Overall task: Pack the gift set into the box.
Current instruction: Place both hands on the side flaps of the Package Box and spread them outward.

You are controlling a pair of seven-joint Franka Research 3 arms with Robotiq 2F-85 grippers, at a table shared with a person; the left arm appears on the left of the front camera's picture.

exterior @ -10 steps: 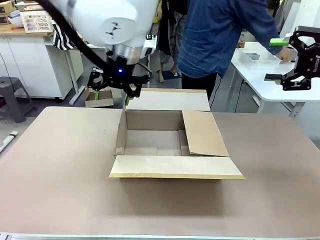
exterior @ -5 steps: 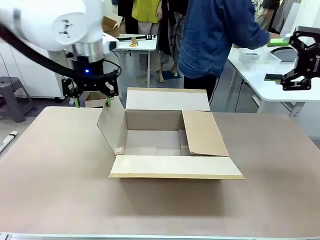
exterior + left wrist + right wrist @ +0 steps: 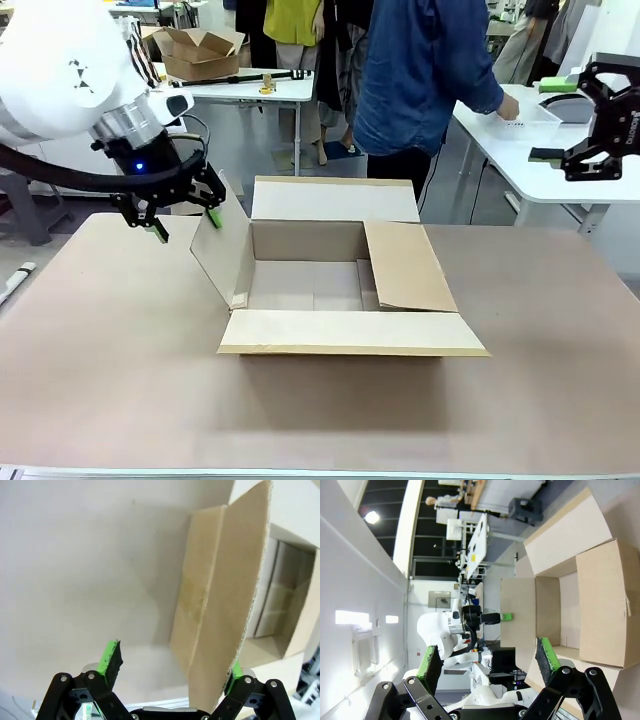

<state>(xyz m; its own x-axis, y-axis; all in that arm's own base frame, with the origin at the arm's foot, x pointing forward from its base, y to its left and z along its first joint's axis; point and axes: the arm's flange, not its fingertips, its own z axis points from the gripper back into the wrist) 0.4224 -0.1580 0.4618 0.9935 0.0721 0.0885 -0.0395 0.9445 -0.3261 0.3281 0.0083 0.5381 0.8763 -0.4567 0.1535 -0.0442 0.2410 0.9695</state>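
One box (image 3: 350, 333), one small carton (image 3: 200, 52) far left, several people (image 3: 420, 70) far, one left gripper (image 3: 187, 224), one right gripper (image 3: 548, 120).

A white worktable (image 3: 515, 168) stands on grey floor (image 3: 272, 150).

The box (image 3: 310, 285) sits mid-frame on the table (image 3: 110, 380) in the front view, with its near flap spread toward the bottom edge. Its far flap is laid back toward the person (image 3: 425, 80) standing behind it at upper centre. My left claw (image 3: 186, 222) hangs at centre left, straddling the box's raised left flap (image 3: 220, 595), while my right claw (image 3: 552, 120) is at the upper right edge by a side table (image 3: 500, 160), well apart from the box.
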